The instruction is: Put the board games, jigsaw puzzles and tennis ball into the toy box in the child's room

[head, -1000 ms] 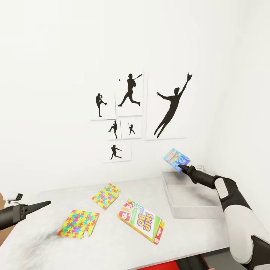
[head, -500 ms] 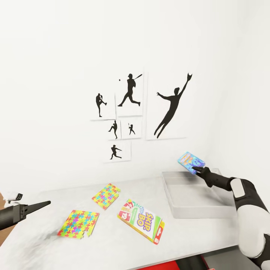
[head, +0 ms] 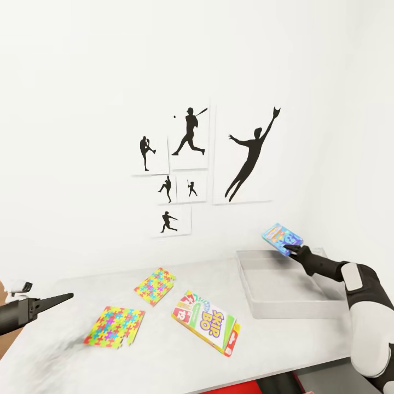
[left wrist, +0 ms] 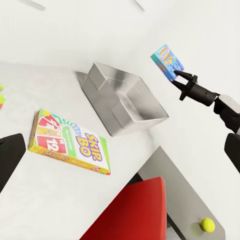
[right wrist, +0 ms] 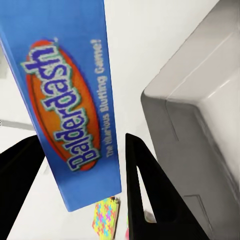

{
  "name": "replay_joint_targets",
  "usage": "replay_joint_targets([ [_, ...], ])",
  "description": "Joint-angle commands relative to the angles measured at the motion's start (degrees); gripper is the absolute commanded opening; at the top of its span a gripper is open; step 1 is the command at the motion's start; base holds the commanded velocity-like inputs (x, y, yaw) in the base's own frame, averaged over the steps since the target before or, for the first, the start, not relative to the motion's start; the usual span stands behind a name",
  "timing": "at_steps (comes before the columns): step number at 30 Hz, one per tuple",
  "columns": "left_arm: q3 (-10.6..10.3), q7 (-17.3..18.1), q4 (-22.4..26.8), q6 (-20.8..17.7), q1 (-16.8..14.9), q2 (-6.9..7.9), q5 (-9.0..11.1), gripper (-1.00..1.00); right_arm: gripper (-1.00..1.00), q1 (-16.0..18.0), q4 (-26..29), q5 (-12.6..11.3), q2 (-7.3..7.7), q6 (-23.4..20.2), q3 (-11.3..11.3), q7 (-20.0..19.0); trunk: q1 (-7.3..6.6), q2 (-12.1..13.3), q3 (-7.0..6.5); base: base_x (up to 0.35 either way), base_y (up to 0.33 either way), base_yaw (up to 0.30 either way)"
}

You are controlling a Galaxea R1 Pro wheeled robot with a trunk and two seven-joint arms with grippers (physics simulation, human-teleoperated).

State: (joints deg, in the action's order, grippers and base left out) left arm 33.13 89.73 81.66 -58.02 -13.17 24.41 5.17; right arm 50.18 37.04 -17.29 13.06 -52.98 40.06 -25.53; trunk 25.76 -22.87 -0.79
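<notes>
the right gripper (head: 290,249) pinched a blue balderdash box (head: 281,236) in the air over the far end of the grey toy box (head: 284,309), so the drop-off step looked in hand; next it called for lowering and releasing inside. the left gripper's (head: 60,299) fingers stood wide open

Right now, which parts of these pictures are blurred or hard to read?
Head view: table surface smeared near the left edge; Skip-Bo lettering readable. Right wrist view: Balderdash box lettering close and soft, toy box unevenly lit, its side in dark shade.
</notes>
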Motion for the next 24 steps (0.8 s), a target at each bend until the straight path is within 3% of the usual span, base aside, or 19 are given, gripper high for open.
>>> replay_joint_targets([
  [1, 0.0, 0.3, 0.0, -0.6, 0.0, 0.01, -0.1, 1.0, -1.0, 0.0, 0.0, 0.3, 0.07, -0.7, 0.4, -0.4, 0.02, 0.0, 0.03, 0.0, 0.0, 0.0],
  [6, 0.0, 0.3, -0.1, -0.6, 0.0, 0.09, -0.1, 1.0, -1.0, 0.0, 0.3, 0.5, 1.84, -4.1, 0.9, -0.3, 0.02, 0.0, 0.03, 0.0, 0.0, 0.0],
  [12, 0.0, 0.3, -0.1, -0.6, 0.0, 0.04, -0.1, 1.0, -1.0, 0.4, 0.4, 1.1, 2.69, -5.6, 1.0, 0.5, 0.02, 0.0, 0.33, 0.0, 0.0, 0.0],
  [18, 0.0, 0.3, -0.1, -0.6, 0.0, 0.11, -0.1, 1.0, -1.0, 1.0, 0.4, 0.5, 2.89, -6.1, 1.0, 9.3, 0.02, 0.0, 0.85, 0.0, 0.0, 0.0],
  [24, 0.1, 0.3, -0.1, -0.6, 0.0, 0.11, -0.1, 1.0, -1.0, 1.6, 0.4, 0.2, 2.75, -6.2, 1.0, 12.9, 0.02, 0.0, 1.4, 0.0, 0.0, 0.0],
])
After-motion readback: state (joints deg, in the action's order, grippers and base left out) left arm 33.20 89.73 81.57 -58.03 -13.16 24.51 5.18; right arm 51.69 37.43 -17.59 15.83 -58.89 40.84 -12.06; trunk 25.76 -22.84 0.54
